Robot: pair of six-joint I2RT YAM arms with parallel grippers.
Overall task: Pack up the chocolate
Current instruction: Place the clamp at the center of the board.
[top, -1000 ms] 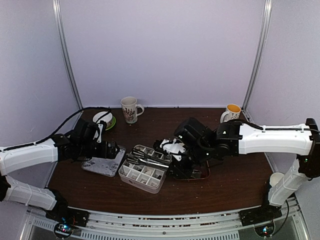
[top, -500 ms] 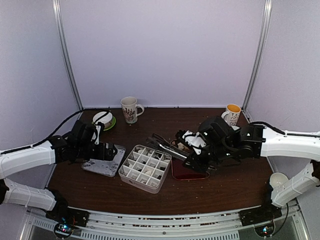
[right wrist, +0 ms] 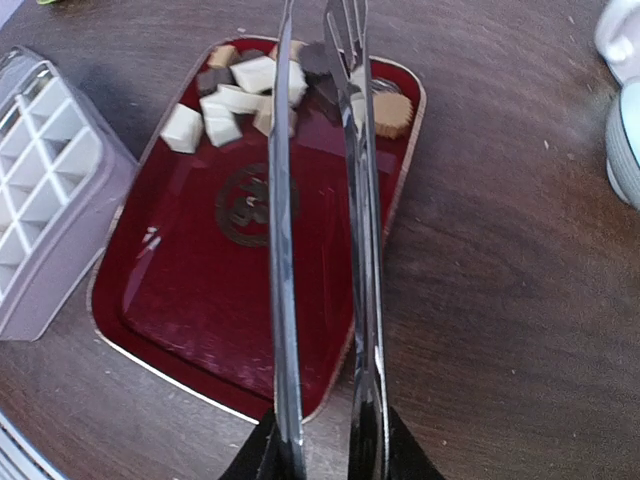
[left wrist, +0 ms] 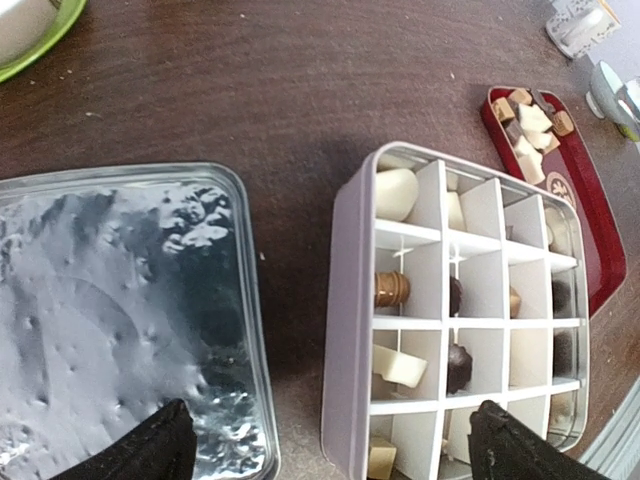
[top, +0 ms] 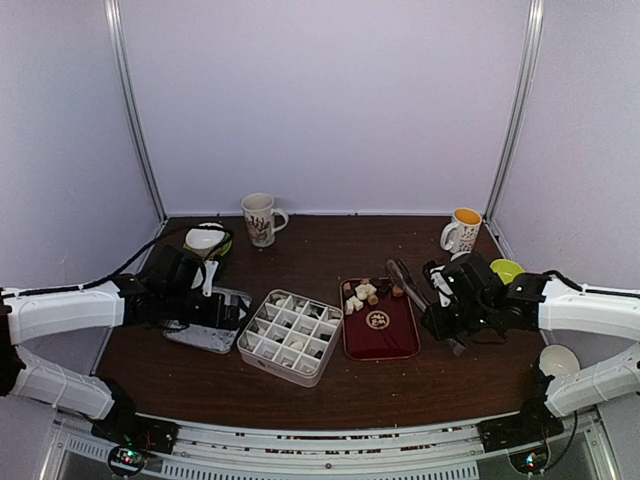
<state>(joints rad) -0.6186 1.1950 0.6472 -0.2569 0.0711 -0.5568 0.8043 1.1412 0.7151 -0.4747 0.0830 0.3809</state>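
Gripping: right gripper (right wrist: 325, 455) clamped on the tongs (right wrist: 281, 250), arms nearly together over the tray (right wrist: 200, 300).
Left gripper (left wrist: 330, 450): wide open above box (left wrist: 345, 300) and lid (left wrist: 100, 300).
Chocolate (right wrist: 240, 85): some heaped at tray's far end, many in box.

The left arm (top: 60, 312) and right arm (top: 590, 308) have white shells; black joints; a black cable (top: 135, 262) runs along the left.

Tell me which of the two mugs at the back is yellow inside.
The right-hand mug: its inside is yellow-orange. The patterned mug, further left, is white with dark markings.
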